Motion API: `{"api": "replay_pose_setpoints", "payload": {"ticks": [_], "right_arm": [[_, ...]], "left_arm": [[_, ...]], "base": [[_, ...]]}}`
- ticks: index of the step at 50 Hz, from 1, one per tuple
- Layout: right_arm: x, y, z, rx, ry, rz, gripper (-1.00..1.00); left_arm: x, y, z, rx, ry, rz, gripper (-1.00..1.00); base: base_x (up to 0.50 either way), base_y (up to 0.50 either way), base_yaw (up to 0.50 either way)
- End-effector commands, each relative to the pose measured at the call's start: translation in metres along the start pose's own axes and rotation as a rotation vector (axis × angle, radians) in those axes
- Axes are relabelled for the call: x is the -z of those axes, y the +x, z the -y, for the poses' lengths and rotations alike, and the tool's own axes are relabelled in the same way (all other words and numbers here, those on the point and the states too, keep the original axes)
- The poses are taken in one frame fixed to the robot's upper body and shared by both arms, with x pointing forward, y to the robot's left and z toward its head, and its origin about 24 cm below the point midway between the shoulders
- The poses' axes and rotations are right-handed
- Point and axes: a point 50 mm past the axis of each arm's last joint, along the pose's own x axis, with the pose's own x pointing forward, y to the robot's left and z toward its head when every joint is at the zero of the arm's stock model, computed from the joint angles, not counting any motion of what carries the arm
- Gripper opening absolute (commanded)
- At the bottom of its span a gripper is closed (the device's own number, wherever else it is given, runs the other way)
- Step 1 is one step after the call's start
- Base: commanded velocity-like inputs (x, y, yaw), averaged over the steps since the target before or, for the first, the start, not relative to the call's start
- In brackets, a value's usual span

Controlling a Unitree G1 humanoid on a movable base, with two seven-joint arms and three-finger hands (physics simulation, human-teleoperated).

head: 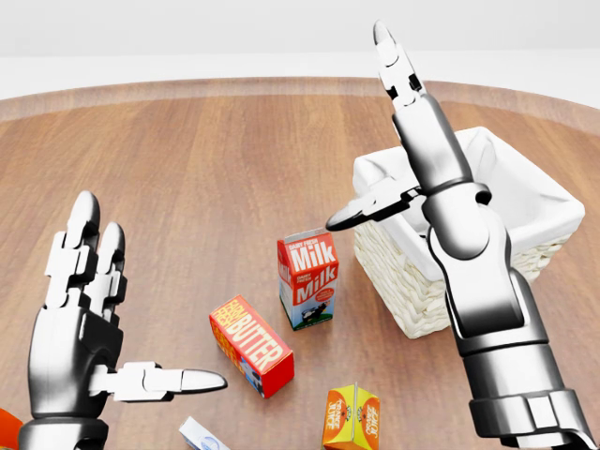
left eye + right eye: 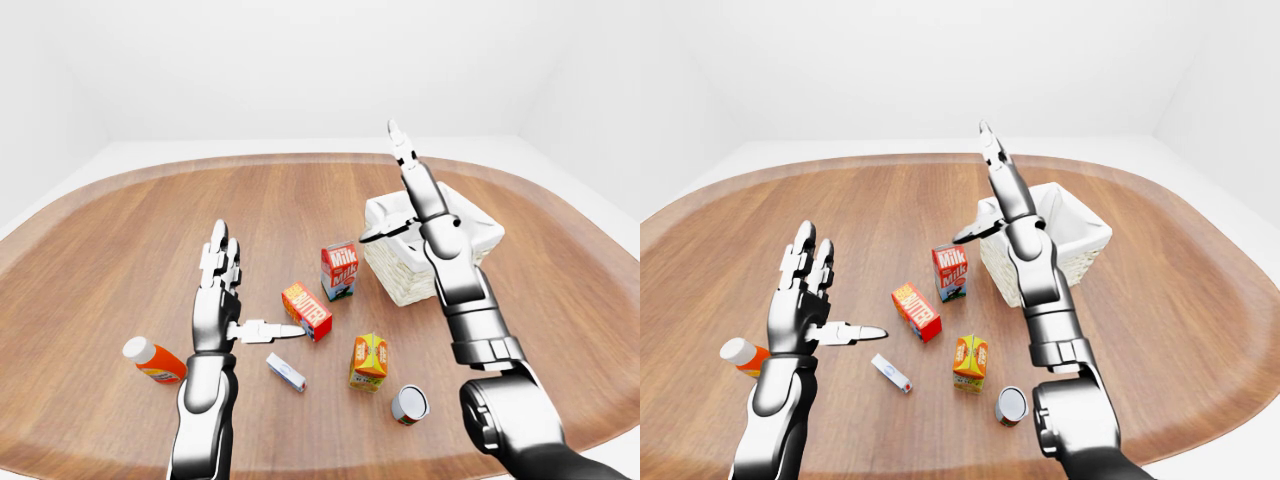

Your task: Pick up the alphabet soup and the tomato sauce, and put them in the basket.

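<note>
Fingers on both hands are spread and hold nothing: the right hand [image 1: 412,141] is raised over the basket [image 1: 525,202], the left hand [image 1: 89,309] hovers near the butter box [image 1: 251,345]. One can [image 2: 409,404] stands upright on the bench [image 2: 120,240], at the bottom of the left-eye view beside the orange carton [image 2: 369,360]; whether it is soup or sauce cannot be told. One can already seems to be in the basket. Next, the right hand likely needs to drop toward that can.
</note>
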Motion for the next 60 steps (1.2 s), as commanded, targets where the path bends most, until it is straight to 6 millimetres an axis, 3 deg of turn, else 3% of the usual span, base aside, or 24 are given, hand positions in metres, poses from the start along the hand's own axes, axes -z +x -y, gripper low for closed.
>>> {"api": "replay_pose_setpoints", "payload": {"ticks": [1, 17, 60], "right_arm": [[-0.013, -0.013, -0.007, 0.018, 0.018, 0.066, 1.00], [-0.048, -0.028, -0.008, 0.023, 0.016, 0.170, 1.00], [-0.068, -0.098, -0.016, 0.040, 0.032, 0.199, 1.00]], "left_arm": [[-0.002, 0.001, -0.002, -0.012, 0.011, 0.011, 1.00], [-0.002, 0.001, -0.002, -0.013, 0.011, 0.010, 1.00], [-0.003, 0.000, -0.002, -0.015, 0.011, 0.014, 1.00]], "base": [[0.00, 0.00, 0.00], [0.00, 0.00, 0.00], [0.00, 0.00, 0.00]]}}
